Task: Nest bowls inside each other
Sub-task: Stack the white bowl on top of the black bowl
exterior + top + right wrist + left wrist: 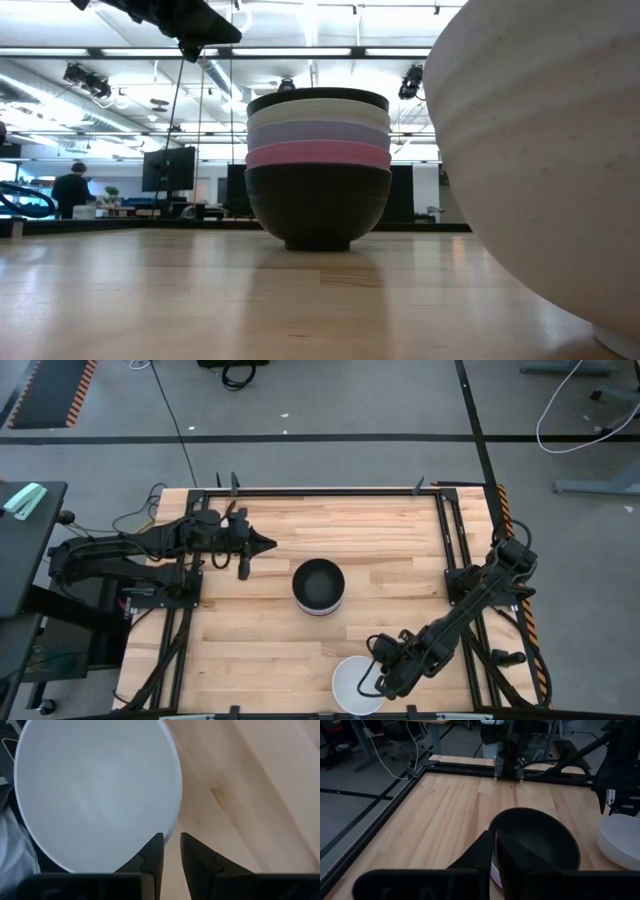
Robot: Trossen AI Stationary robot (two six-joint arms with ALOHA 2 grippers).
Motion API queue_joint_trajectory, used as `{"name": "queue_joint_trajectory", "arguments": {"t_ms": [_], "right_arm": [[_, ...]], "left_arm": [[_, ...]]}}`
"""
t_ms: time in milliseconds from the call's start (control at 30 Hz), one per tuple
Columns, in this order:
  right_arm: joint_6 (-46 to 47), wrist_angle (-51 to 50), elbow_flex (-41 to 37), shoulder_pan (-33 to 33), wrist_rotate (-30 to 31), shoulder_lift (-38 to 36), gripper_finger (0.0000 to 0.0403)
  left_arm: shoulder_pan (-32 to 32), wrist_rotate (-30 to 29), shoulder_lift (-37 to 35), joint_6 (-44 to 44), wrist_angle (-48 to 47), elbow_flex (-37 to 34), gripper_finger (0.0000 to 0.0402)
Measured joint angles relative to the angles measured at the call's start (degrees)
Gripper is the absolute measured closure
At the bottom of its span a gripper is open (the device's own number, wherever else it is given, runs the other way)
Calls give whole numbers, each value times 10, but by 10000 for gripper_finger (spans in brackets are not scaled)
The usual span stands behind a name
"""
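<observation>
Bowls first: you've got a nested stack point(318, 586) sitting mid-surface. From the low view it reads, bottom to top, black bowl point(318, 210), pink bowl point(318, 155), lavender-blue bowl point(318, 132), white bowl point(318, 111), and a dark rim point(318, 97) poking out on top.

The loose white bowl point(356, 685) is off on its own at the near edge of the wooden surface point(400, 540), well apart from the stack. Your right tool point(383, 672) is right at that bowl's rim; in the right wrist view the two fingers point(155, 852) sit close together with only a thin gap, at the bowl's edge, and I can't tell if they're actually pinching it.

Your left tool point(262, 543) hangs over the far left part of the surface, near the stack but not touching it, fingers closed to a point, holding nothing.
</observation>
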Motion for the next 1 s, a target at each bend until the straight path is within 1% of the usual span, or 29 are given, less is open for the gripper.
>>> {"name": "queue_joint_trajectory", "arguments": {"t_ms": [300, 700, 1000], "right_arm": [[9, -2, 0, 0, 0, 4, 330], [-5, 17, 1, 0, -2, 11, 330], [-20, 40, 1, 0, -2, 11, 330]], "left_arm": [[0, -1, 0, 0, -7, 0, 361], [0, -1, 1, -4, -16, 0, 374], [0, -1, 1, -13, -16, 0, 362]]}}
